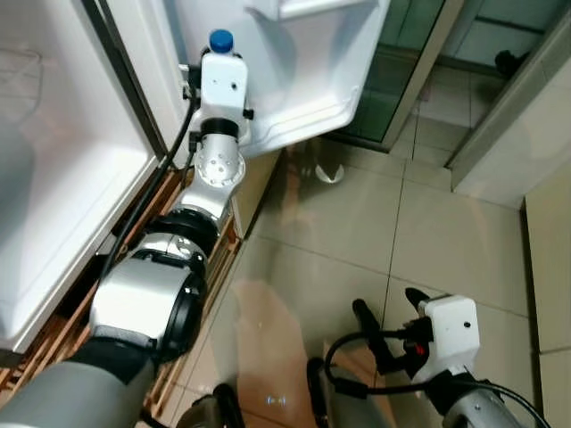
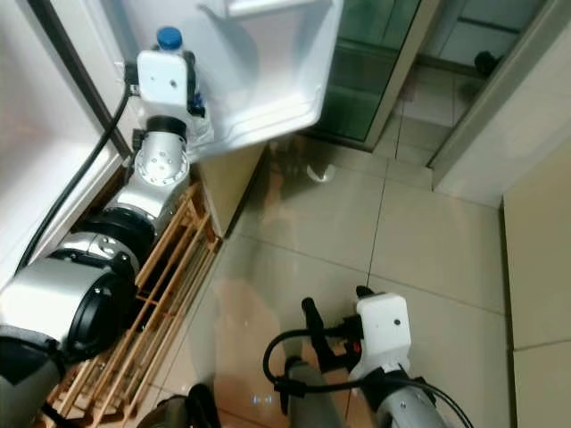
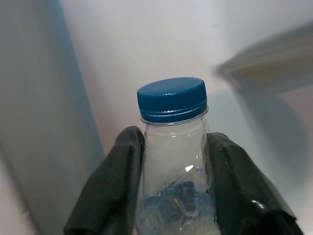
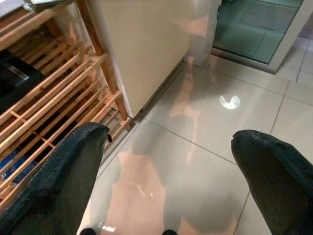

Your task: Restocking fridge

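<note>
Beside the open fridge door (image 1: 294, 98), just inside its hinge edge, a clear bottle (image 3: 173, 181) with a blue cap (image 3: 171, 99) is held upright by the left gripper (image 3: 173, 196), whose pads are clenched on the bottle's shoulders below the cap; this grip keeps it vertical, judged ready to be lowered into a door shelf (image 1: 308, 125). Below the door, a wooden rack (image 2: 169, 294) is seen against the cabinet. Right of the door and well below it, the right gripper (image 4: 171, 181) is carried low over the tiled floor (image 1: 446, 241), fingers spread wide and holding nothing, apparently kept out of the way
</note>
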Controlling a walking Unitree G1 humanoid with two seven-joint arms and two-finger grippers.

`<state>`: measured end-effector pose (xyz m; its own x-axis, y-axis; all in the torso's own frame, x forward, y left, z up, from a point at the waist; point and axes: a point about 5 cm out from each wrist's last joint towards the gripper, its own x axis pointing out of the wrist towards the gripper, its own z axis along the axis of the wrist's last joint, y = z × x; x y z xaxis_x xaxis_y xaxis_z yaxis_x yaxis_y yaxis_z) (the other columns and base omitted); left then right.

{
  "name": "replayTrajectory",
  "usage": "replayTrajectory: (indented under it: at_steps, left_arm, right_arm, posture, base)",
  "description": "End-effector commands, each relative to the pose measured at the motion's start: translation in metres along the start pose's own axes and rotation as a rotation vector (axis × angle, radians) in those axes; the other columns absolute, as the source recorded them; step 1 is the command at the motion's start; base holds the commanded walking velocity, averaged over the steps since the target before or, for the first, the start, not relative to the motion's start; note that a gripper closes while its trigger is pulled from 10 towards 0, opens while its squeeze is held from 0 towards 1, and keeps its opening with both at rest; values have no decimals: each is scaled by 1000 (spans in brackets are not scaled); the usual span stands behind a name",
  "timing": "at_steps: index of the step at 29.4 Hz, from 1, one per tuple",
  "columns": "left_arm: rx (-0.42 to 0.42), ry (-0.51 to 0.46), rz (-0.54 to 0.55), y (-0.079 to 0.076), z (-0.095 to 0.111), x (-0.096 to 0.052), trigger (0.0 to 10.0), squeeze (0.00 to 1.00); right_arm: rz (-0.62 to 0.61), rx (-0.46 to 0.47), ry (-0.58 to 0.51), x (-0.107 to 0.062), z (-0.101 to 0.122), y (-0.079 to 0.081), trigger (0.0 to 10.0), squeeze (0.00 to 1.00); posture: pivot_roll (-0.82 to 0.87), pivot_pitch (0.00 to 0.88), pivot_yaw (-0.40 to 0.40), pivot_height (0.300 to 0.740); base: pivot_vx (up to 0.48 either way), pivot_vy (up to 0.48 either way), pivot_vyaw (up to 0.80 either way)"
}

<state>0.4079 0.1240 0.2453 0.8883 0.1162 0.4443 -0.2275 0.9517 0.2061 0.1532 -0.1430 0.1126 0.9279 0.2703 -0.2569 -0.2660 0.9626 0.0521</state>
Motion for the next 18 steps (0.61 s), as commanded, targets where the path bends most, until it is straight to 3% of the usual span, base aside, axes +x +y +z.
replayTrajectory:
  at_steps: [1, 2, 5, 11, 16, 18]
  left_arm:
    - [51, 122, 18, 4, -23, -9, 10000, 1000]
    - [51, 122, 18, 4, -23, -9, 10000, 1000]
    - [63, 16, 5, 0, 6, 7, 10000, 1000]
    - [79, -125, -33, -7, 40, 20, 10000, 1000]
    - [27, -96, -61, -6, 44, 25, 10000, 1000]
    - [-51, -14, -100, -10, 36, 24, 10000, 1000]
  right_arm:
    - [-2, 2, 23, 1, -3, -3, 10000, 0]
    - [-2, 2, 23, 1, -3, -3, 10000, 0]
    - [3, -5, 20, 7, -3, -4, 10000, 0]
    - [0, -14, 10, 16, -4, -9, 10000, 0]
    - [6, -30, 2, 24, -4, -17, 10000, 0]
    - [2, -31, -6, 32, -3, -22, 10000, 0]
  posture:
    - [-475, 247, 3, 736]
    - [-475, 247, 3, 736]
    - [-465, 227, 12, 736]
    - [-433, 177, 27, 736]
    - [-401, 119, 32, 736]
    - [-383, 95, 34, 736]
  base:
    - [0, 0, 0]
    - [0, 0, 0]
    - [0, 0, 0]
    - [0, 0, 0]
    - [0, 0, 0]
    - [0, 0, 0]
